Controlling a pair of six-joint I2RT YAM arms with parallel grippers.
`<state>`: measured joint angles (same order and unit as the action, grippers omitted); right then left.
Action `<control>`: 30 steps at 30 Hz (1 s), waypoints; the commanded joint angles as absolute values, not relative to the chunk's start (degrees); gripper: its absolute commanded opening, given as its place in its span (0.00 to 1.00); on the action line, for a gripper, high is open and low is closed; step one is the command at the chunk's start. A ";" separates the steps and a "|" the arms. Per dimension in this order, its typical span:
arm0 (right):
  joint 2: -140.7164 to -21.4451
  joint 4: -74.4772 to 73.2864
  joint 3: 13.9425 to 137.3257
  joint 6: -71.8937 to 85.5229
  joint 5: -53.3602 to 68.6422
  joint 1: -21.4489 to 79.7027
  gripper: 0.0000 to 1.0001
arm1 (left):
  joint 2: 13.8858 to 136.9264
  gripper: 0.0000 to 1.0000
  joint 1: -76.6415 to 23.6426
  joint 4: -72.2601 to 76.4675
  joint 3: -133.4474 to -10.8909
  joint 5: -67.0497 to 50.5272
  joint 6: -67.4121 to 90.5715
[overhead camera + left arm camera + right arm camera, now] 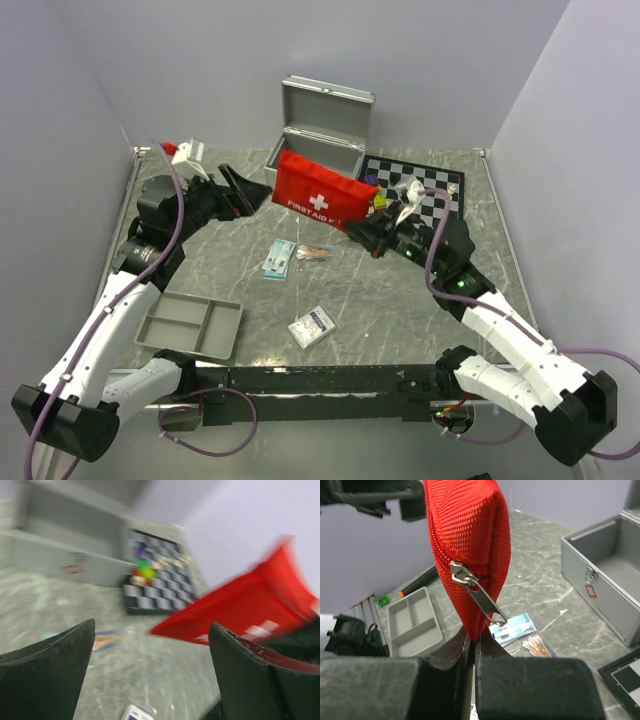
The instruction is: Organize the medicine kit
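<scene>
Right gripper (471,641) is pinched tight on a corner of the red first-aid pouch (320,195), holding it up in front of the open metal case (322,135). Left gripper (150,670) is spread wide beside the pouch's other end, with nothing in it. The zip looks shut where I can see it, at the zip pull (479,594). The blue packet (279,259), swabs (313,253) and white packet (312,326) lie loose on the table. I'd call this early: the pouch isn't open and nothing is packed.
</scene>
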<state>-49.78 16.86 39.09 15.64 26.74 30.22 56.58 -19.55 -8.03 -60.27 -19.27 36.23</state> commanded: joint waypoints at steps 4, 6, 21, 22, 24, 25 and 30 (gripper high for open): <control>-60.10 4.59 54.12 16.87 19.08 29.71 0.00 | 52.83 0.96 -16.44 -19.85 -61.79 14.38 44.99; -64.05 1.86 58.69 16.61 18.72 29.18 0.00 | 51.42 0.96 -16.09 -21.96 -61.52 19.76 46.05; -96.57 -9.93 90.95 10.28 17.93 23.29 0.00 | 45.35 0.96 -16.08 -18.81 -51.86 18.11 45.61; -98.24 -10.71 92.79 9.85 17.93 23.12 0.00 | 45.26 0.96 -16.08 -18.63 -51.25 17.67 45.96; -101.06 -11.95 96.05 9.23 17.67 22.94 0.00 | 45.09 0.96 -16.08 -18.46 -50.28 17.14 46.32; -102.29 -12.30 97.28 9.23 17.67 22.68 0.00 | 45.09 0.96 -16.08 -18.37 -49.84 17.14 46.23; -108.62 -14.32 103.08 9.32 18.36 22.06 0.00 | 44.91 0.97 -16.08 -17.93 -48.69 17.40 45.53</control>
<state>-105.97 -13.80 97.23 10.33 17.78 22.90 46.00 -16.21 -20.71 -48.99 17.89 45.39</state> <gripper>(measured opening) 0.023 0.966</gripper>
